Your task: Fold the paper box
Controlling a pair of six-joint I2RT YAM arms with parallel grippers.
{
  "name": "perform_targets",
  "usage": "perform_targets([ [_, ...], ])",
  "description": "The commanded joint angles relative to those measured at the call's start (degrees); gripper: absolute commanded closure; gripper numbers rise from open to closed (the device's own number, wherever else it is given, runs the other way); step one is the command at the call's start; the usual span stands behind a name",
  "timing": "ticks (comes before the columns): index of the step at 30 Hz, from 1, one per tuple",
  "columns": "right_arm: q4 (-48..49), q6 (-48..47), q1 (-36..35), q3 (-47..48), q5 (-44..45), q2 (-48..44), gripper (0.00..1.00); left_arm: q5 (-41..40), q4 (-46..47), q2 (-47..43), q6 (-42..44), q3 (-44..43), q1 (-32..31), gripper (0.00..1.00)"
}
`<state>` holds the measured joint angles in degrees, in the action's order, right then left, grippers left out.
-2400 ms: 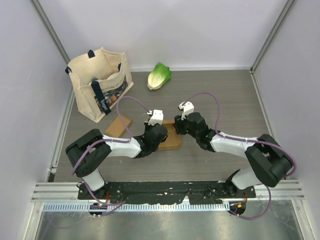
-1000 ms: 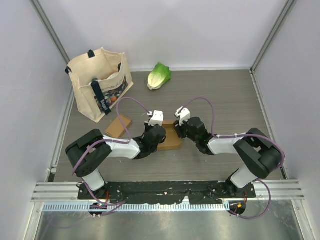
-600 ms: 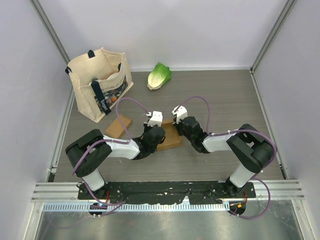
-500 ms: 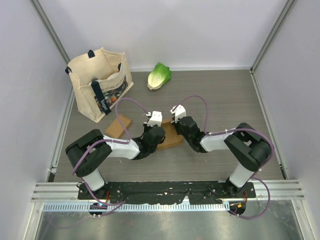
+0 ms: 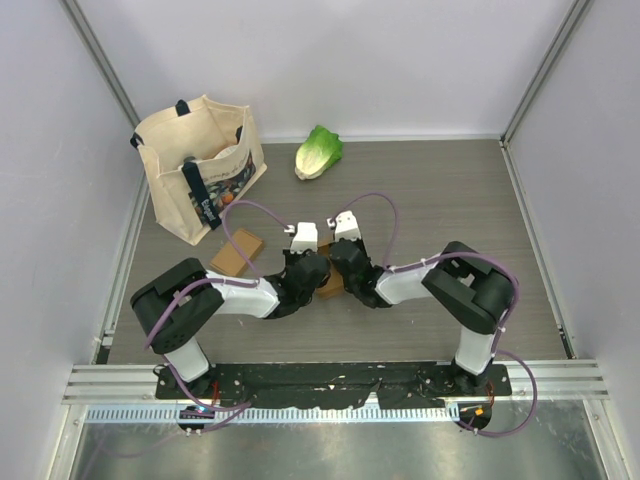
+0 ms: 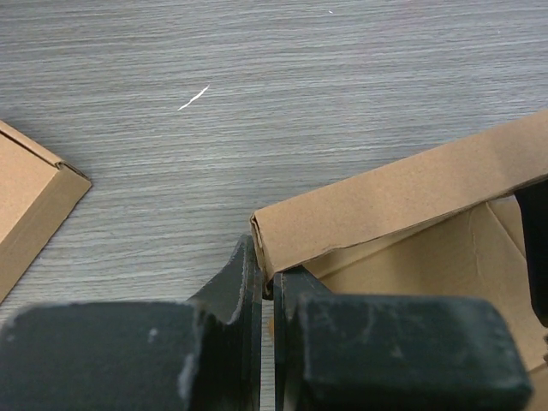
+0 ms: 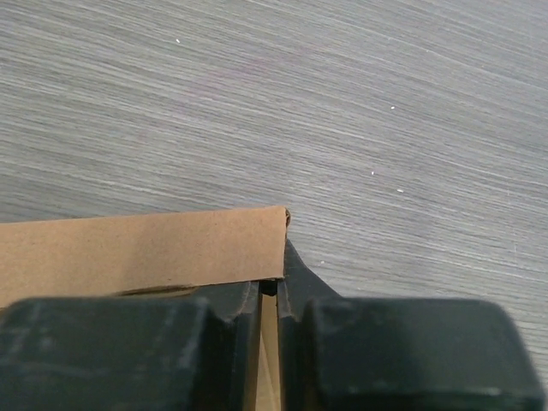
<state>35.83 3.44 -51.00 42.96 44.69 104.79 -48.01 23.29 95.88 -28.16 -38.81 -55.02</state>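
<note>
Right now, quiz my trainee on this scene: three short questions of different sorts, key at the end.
1. True or false: the left gripper is shut on a corner of the paper box.
2. The lettuce lies: A under the box; B on the table, right of the tote bag; C in a bowl.
3. How many brown cardboard items are on the table?
Key: 1 true; 2 B; 3 two, the box and a flat cardboard piece.

Top view overhead, wide; wrist views close, sharing paper box [image 6: 402, 197].
</note>
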Motion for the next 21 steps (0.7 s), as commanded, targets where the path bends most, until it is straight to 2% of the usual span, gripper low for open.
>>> perform_targets([
  [1,-9.3,5.2,1.0,0.1,-4.2,-5.0,0.75,-0.7,0.4,-0.7,-2.2,-1.4,-1.3,1.0],
  [2,-12.5,6.1,1.2,-0.2,-5.4,-8.0,0.63,-1.0,0.0,-0.7,-2.2,-1.4,-1.4,1.0],
  [5,-16.6,7.9,1.8,-3.3,-11.3,-12.9,0.53,-1.7,-0.5,-1.2,-1.9,-1.3,-1.3,1.0],
  [7,-20.3,8.8,2.6,-4.7,-16.5,-17.7,0.51,-1.8,-0.4,-1.3,-1.9,-1.1,-1.4,1.0],
  [11,-24.8,10.0,3.1,-8.1,-21.2,-24.9,0.46,-1.5,-1.1,-1.2,-2.0,-1.3,-1.4,1.0],
  [13,-29.0,12.3,6.0,-9.5,-24.2,-29.5,0.44,-1.5,-2.0,-1.4,-1.9,-1.5,-1.3,1.0],
  [16,-33.4,18.9,11.9,-11.0,-34.2,-33.3,0.41,-1.1,-3.2,-2.1,-1.9,-1.7,-1.3,1.0],
  [17,-34.1,22.6,13.2,-11.5,-41.1,-33.9,0.41,-0.7,-3.5,-2.3,-1.9,-2.0,-1.3,1.0],
  [21,-35.0,32.4,18.9,-14.8,-53.2,-36.5,0.41,-0.2,-6.1,-2.4,-3.0,-2.9,-1.3,1.0],
])
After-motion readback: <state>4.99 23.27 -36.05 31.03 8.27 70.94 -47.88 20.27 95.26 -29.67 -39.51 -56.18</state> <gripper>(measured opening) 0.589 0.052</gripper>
